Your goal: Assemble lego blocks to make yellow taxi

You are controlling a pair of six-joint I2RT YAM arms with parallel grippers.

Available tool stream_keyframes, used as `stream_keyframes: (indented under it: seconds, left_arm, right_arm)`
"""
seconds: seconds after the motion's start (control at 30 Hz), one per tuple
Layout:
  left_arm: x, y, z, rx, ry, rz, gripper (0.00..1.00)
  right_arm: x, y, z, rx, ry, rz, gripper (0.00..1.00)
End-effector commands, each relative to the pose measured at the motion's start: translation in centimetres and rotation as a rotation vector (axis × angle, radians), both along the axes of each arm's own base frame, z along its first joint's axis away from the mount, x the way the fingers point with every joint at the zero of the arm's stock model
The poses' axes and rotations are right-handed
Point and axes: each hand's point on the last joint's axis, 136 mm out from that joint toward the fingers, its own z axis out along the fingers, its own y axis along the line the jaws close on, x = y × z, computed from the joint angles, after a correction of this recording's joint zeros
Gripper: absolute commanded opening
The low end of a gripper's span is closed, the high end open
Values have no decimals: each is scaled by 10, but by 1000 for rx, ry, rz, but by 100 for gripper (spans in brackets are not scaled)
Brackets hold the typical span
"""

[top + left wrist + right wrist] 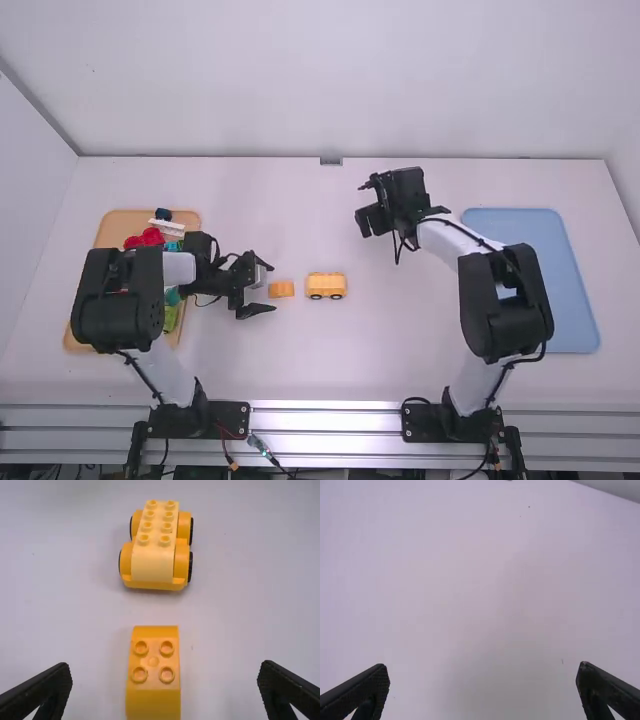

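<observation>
Though near the left pincer (272, 287), small yellow block (153, 672) apart

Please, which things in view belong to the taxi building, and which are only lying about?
For the taxi:
yellow plastic wheeled base with studs
orange-yellow four-stud plastic brick
black left tool, open near the brick

Apparently just lying about:
blue rectangular tray
red plastic block on the tan rectangular tray

Unsure: white block on the tan tray; it could still serve.
</observation>
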Motion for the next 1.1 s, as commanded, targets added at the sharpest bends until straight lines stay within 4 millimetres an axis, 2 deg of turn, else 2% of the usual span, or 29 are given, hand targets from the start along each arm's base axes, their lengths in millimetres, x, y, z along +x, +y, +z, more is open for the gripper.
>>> stream_keyframes:
  seconds: [0.0,0.2,0.33,0.5,0.57,0.77,0.87,0.97,1.07]
  left_arm:
    - [-6,-9,14,-121,35,39,99]
    - [7,-9,9,-156,58,125,99]
    - [6,-8,1,-147,89,122,99]
    - [4,-8,-7,-126,101,78,99]
    - [2,-11,-14,-118,100,38,93]
    - [1,-11,-22,-112,91,15,84]
    - [1,-8,-26,-92,94,23,62]
    - [-3,-10,-33,-59,81,17,50]
    - [-7,-14,-36,-57,54,3,50]
  right_arm:
    - [2,-3,9,2,-20,3,99]
    - [-3,5,8,37,-1,38,99]
    - [-6,12,9,60,5,62,99]
    - [-5,9,9,60,5,56,99]
    - [-5,9,9,59,5,55,99]
    - [-6,7,8,59,9,53,99]
    - [-6,7,7,58,12,53,99]
    - [-6,8,8,58,10,53,99]
    - [-6,8,8,59,8,53,99]
